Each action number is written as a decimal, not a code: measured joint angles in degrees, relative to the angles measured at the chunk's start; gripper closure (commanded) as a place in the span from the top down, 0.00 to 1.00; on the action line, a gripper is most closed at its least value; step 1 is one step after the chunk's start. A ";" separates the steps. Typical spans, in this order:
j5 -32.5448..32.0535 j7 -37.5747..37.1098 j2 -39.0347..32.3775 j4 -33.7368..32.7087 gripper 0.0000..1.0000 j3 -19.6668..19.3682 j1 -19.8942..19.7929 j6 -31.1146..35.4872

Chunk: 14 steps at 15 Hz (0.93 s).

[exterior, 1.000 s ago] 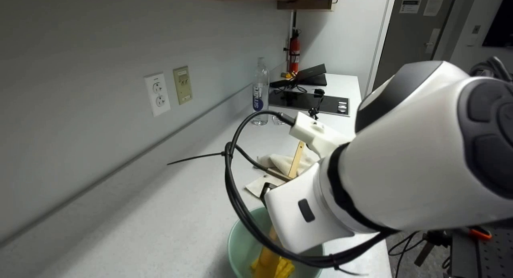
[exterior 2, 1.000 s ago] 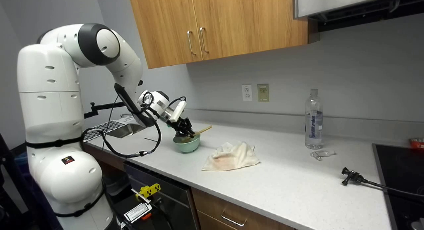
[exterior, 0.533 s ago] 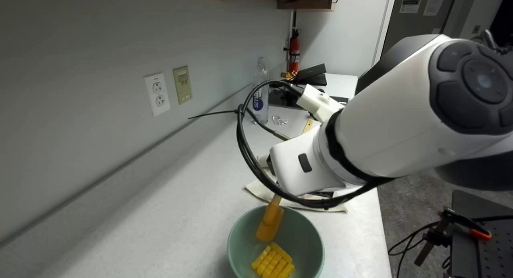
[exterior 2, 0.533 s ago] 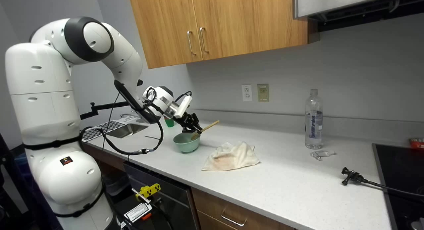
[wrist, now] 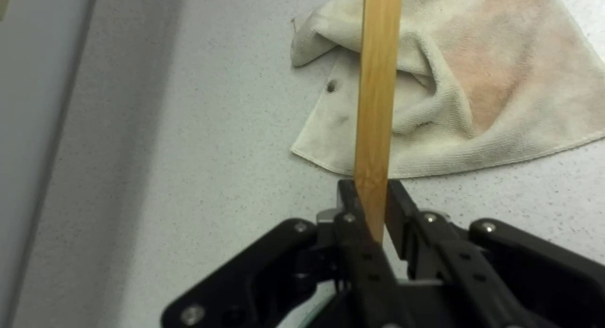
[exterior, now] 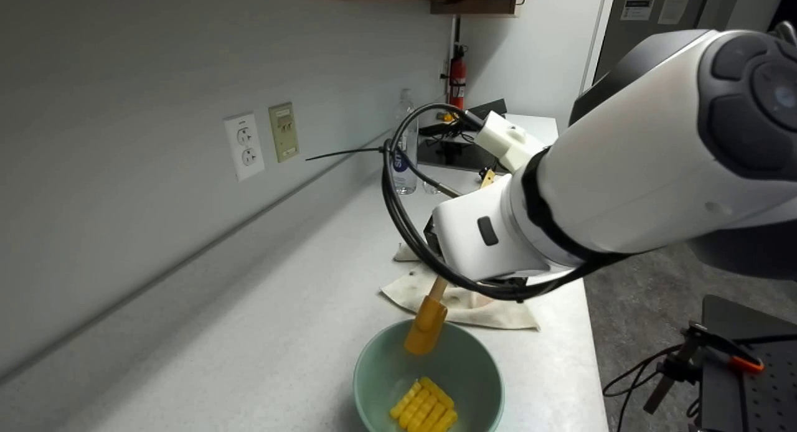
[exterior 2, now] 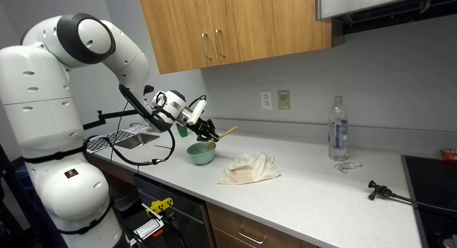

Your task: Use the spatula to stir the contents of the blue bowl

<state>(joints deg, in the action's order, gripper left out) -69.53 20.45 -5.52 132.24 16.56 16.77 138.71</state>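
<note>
You have crumpled cloth on bench, water bottle upright near wall, fire extinguisher, wooden cabinet above.

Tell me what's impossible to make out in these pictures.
Blue bowl: its near edge is cut off by the bottom of an exterior view.
Yellow contents: hidden by the bowl's near wall in an exterior view.
Spatula: in the wrist view, handle cut off at the top, lower part behind the claw.
The claw: mostly behind the arm in an exterior view.
Bottle: label partly behind cables there.
</note>
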 measured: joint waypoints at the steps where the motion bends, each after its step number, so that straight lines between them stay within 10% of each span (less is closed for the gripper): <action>1: 0.01 0.00 0.16 0.19 0.05 0.00 0.00 0.00; 14: 0.06 -0.01 0.37 0.36 0.05 -0.10 -0.15 4.19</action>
<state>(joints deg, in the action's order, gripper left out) -69.48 20.44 -5.15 132.60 16.46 16.62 142.90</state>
